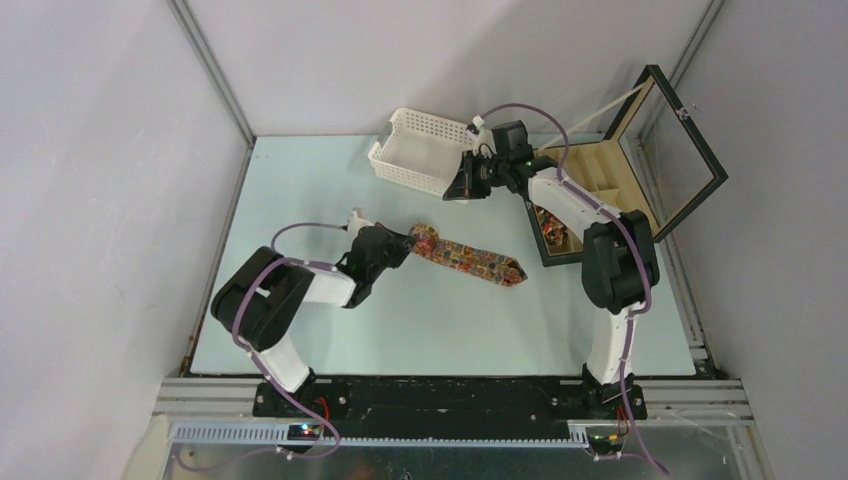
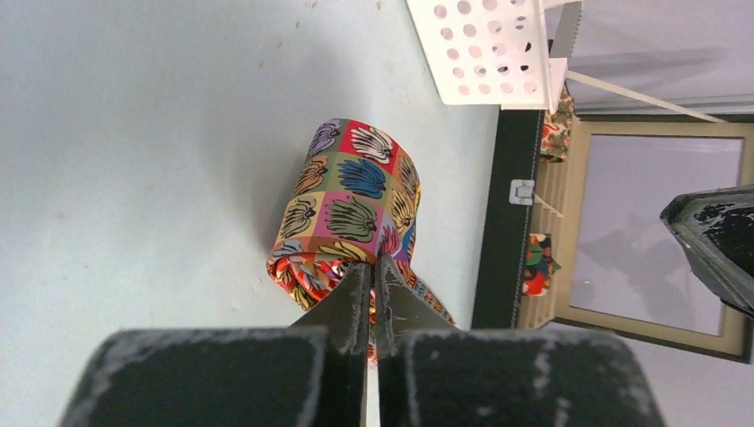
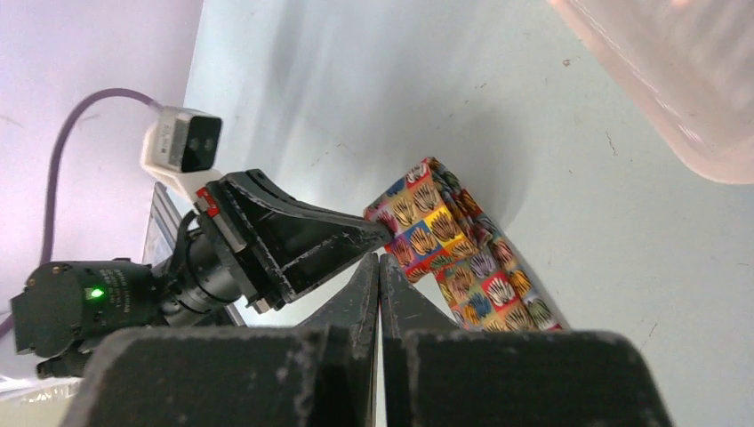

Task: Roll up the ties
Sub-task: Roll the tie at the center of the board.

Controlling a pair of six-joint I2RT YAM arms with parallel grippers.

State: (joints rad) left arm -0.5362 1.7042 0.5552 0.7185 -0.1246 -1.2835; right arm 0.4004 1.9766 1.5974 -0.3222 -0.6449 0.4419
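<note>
**Left gripper pinches the tie's rolled end**

Near the middle of the counter, the left gripper is clenched on the rolled end of a tie. Its wrist view shows the fingers pressed close together with fabric pinched between them. The loose roll stands on edge just past the tips. From the roll, the rest of the tie lies flat on the counter. It runs diagonally right, a little toward the near edge, and ends in a pointed tip.

Farther back, the right gripper hangs above the counter, apart from the tie. Its fingers are closed flat against each other with nothing between them, and they point down toward the roll. Just beside it, to the left, sits a white perforated basket.

At the far right stands a black box with its glass lid raised. Patterned coils lie in its nearest compartments.
</note>
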